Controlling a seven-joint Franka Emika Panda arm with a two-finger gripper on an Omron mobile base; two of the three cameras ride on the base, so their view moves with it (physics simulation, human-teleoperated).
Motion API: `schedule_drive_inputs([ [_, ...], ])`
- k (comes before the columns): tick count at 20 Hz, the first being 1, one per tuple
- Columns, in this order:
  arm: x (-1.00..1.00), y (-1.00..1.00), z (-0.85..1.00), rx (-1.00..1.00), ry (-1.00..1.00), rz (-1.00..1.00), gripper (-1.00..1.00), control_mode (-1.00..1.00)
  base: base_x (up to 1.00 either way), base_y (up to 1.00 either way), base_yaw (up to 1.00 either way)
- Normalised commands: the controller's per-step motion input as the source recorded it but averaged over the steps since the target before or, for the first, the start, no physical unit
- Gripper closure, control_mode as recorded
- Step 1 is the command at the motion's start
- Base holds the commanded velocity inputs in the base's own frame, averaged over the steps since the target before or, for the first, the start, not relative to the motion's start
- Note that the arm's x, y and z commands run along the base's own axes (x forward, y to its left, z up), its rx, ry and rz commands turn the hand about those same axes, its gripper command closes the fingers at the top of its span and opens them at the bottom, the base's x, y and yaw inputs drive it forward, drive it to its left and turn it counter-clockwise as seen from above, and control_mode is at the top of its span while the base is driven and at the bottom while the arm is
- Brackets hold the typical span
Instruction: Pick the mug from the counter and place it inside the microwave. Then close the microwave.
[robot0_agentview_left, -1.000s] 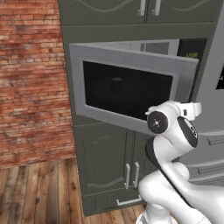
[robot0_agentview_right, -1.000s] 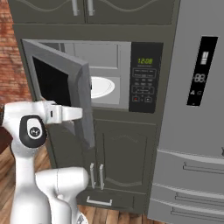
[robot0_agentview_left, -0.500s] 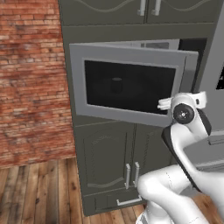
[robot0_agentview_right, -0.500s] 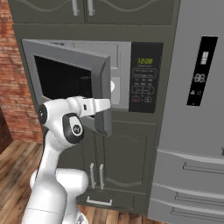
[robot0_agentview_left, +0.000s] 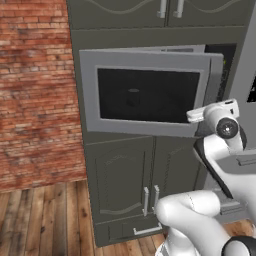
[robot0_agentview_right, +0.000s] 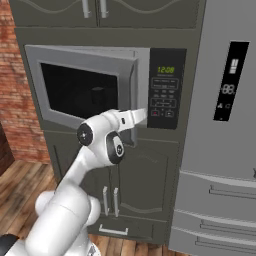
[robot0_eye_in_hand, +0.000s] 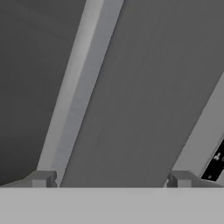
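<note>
Since the mug (robot0_agentview_right: 98, 95) sits dimly behind the dark window of the microwave (robot0_agentview_right: 75, 87), we judge placing done and closing underway, our gripper (robot0_eye_in_hand: 109, 179), fingers spread and grasping nothing, pressing the nearly shut door's free edge at three o'clock.

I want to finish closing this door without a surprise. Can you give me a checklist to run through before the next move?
1. mug inside: ok, a faint cylinder shows through the door window.
2. microwave door shut: not ok, it is ajar, its free edge standing out from the keypad panel.
3. gripper empty: ok, jaws apart with nothing between them.
4. Gripper facing the door: ok, the grey door face is close ahead in the hand view.
5. Contact with the door: cannot tell.
</note>
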Motion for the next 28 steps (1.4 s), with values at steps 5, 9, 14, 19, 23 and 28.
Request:
schedule_drive_inputs([
  [5, 0.37, -0.19, 0.06, 0.00, 0.01, 0.13, -1.00, -1.00, 0.00, 0.00, 0.00],
  [9, 0.36, -0.13, 0.08, 0.00, 0.01, 0.11, -1.00, -1.00, 0.00, 0.00, 0.00],
  [14, 0.39, -0.11, 0.11, 0.00, 0.00, 0.10, -1.00, -1.00, 0.00, 0.00, 0.00],
  [19, 0.40, -0.10, 0.14, 0.00, 0.00, 0.07, -1.00, -1.00, 0.00, 0.00, 0.00],
  [23, 0.27, -0.07, 0.21, 0.00, 0.00, 0.05, -1.00, -1.00, 0.00, 0.00, 0.00],
  [28, 0.21, -0.04, 0.26, 0.00, 0.00, 0.03, -1.00, -1.00, 0.00, 0.00, 0.00],
])
